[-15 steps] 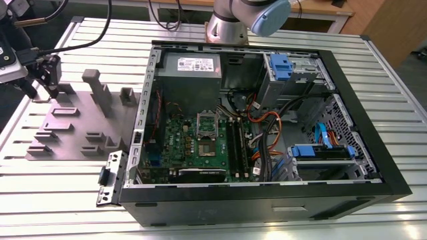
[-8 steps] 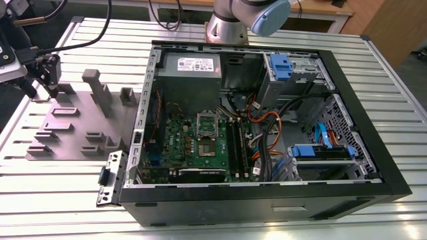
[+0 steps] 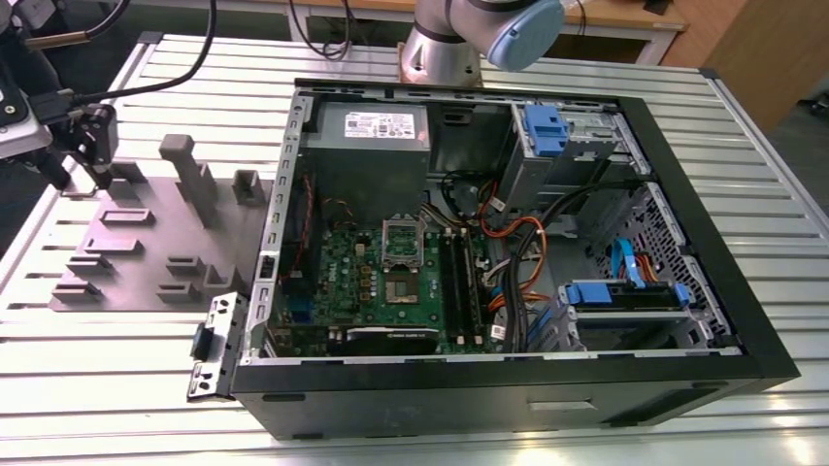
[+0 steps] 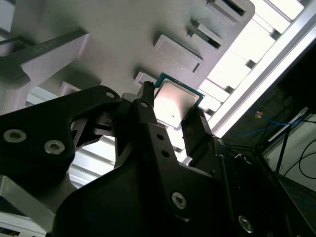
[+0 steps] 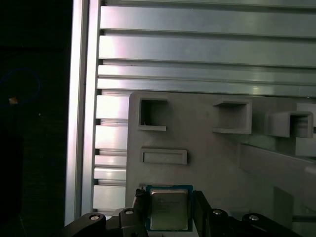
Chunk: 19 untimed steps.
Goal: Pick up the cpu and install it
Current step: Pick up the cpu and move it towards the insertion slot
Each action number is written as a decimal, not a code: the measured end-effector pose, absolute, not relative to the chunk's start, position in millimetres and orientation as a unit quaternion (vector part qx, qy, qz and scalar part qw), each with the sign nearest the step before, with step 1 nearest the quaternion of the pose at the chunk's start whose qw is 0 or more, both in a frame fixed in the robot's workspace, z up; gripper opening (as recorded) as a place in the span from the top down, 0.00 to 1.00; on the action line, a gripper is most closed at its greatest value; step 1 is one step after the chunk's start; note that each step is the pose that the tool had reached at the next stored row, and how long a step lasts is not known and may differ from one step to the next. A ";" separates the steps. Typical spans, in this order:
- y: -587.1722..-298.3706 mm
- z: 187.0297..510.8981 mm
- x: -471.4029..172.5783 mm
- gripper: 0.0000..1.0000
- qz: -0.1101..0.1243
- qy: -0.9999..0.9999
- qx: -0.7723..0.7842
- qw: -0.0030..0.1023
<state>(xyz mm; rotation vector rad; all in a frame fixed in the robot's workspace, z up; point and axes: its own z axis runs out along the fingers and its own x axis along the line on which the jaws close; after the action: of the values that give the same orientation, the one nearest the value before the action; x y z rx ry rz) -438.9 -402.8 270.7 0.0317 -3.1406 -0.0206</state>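
The cpu point(image 4: 176, 100), a small square chip with a silver-grey top and a teal rim, sits between the two black fingers of my gripper point(image 4: 173, 112), which is shut on it. The first wrist view shows the same grip, with the cpu point(image 5: 169, 207) clamped on two opposite edges by the gripper point(image 5: 169, 211) just over the grey tray point(image 5: 197, 163). In the exterior view the gripper point(image 3: 88, 167) hangs over the tray's point(image 3: 143, 243) far corner at the exterior view's left. The green motherboard point(image 3: 388, 282) with its metal socket frame point(image 3: 404, 241) lies inside the open computer case.
The black computer case point(image 3: 725, 291) lies open on the slatted aluminium table point(image 3: 116, 388), with cables, blue drive brackets point(image 3: 622, 294) and a power supply point(image 3: 373, 126) inside. Upright posts point(image 3: 194, 175) rise from the tray. The arm's base point(image 3: 441, 49) stands behind the case.
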 end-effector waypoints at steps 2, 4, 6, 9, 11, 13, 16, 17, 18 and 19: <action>-402.8 271.1 -439.0 0.53 -0.007 -1.000 0.010 0.000; -402.8 271.5 -439.0 0.53 -0.007 -1.000 0.010 0.000; -402.8 271.9 -438.9 0.53 -0.007 -1.000 0.010 0.000; -402.8 272.8 -438.9 0.53 -0.007 -1.000 0.010 0.000; -402.8 273.3 -438.9 0.53 -0.007 -1.000 0.010 0.000; -402.8 273.9 -438.9 0.53 -0.007 -1.000 0.010 0.000; -402.8 274.8 -439.0 0.53 -0.007 -1.000 0.010 0.000; -402.8 275.0 -439.0 0.53 -0.007 -1.000 0.010 0.000; -402.8 275.2 -438.9 0.53 -0.007 -1.000 0.010 0.000; -402.8 275.6 -438.9 0.53 -0.007 -1.000 0.010 0.000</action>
<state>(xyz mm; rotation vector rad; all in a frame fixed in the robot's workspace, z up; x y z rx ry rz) -438.9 -402.8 275.6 0.0317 -3.1407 -0.0206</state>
